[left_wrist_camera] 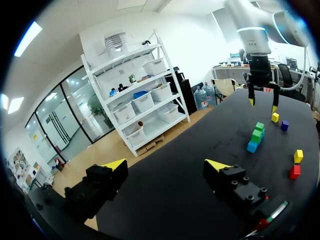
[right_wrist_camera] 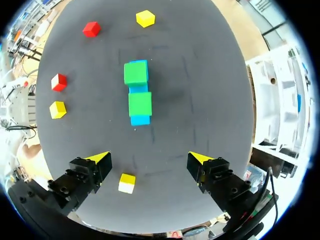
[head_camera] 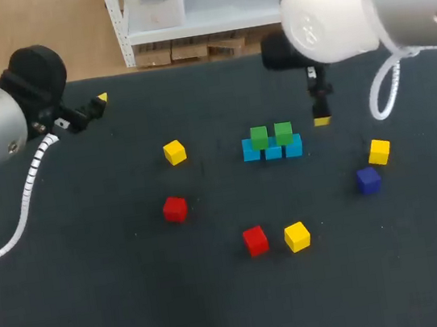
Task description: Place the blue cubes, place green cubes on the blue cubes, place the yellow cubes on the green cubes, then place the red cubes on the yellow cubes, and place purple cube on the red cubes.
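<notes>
A dark table (head_camera: pixel 101 310) holds small coloured cubes. Near its middle, three blue cubes (head_camera: pixel 273 152) sit in a row with small gaps between them. Two green cubes (head_camera: pixel 259 136) rest side by side on top of that row.

One yellow cube (head_camera: pixel 174 152) lies on the table to the left of the row, a little apart from it. Closer to the robot on that side, a red cube (head_camera: pixel 174 209) sits alone. In front of the row, a second red cube (head_camera: pixel 254 240) and a second yellow cube (head_camera: pixel 297 236) sit just beside each other. To the right of the row, a third yellow cube (head_camera: pixel 379 151) and the purple cube (head_camera: pixel 368 180) lie close together.

The right gripper (right_wrist_camera: pixel 150 159) hangs above the table just to the right of the stacked row. Its fingers are spread wide with nothing between them, and the third yellow cube lies on the table beneath it, near one finger.

The left gripper (left_wrist_camera: pixel 166 167) is over the far left part of the table, well apart from every cube. Its fingers are also wide apart and empty.
</notes>
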`<state>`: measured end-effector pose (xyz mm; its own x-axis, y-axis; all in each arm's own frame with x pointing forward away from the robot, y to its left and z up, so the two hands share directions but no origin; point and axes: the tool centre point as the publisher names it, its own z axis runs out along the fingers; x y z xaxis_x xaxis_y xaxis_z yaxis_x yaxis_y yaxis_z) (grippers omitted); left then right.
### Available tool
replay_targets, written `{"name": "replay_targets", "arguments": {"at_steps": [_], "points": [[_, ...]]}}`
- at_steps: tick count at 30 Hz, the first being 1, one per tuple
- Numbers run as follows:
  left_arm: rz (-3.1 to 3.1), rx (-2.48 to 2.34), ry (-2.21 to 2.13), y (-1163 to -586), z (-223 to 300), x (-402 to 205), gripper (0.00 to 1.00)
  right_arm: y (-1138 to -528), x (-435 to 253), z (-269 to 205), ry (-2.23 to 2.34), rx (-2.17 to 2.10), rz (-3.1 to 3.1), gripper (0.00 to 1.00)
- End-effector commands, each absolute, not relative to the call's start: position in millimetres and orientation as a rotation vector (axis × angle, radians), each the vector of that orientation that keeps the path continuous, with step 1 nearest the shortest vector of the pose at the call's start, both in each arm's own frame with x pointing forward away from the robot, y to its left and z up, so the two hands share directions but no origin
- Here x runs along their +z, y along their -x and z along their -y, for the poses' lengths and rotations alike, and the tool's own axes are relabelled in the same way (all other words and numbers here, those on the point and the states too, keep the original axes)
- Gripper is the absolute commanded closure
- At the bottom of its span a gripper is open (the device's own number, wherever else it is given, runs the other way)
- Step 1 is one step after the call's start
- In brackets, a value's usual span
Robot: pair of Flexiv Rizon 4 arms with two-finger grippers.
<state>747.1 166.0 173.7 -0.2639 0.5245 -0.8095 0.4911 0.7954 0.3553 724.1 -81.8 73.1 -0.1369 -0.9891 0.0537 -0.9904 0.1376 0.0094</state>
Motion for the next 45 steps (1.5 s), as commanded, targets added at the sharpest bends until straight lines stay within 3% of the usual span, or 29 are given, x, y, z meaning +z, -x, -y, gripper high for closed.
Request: {"name": "replay_targets", "arguments": {"at_steps": [1,17,45], "points": [[-1.907,0.042,-0.765,-747,-165,173,0.0,-710,79,100,-2.09,0.113,2.416,0.0],[-1.907,0.042,-0.765,-747,-165,173,0.0,-692,70,144,-2.035,0.104,2.413,0.0],[-1.907,0.042,-0.765,-747,-165,173,0.0,-682,67,152,-2.01,0.098,2.385,0.0]]}}
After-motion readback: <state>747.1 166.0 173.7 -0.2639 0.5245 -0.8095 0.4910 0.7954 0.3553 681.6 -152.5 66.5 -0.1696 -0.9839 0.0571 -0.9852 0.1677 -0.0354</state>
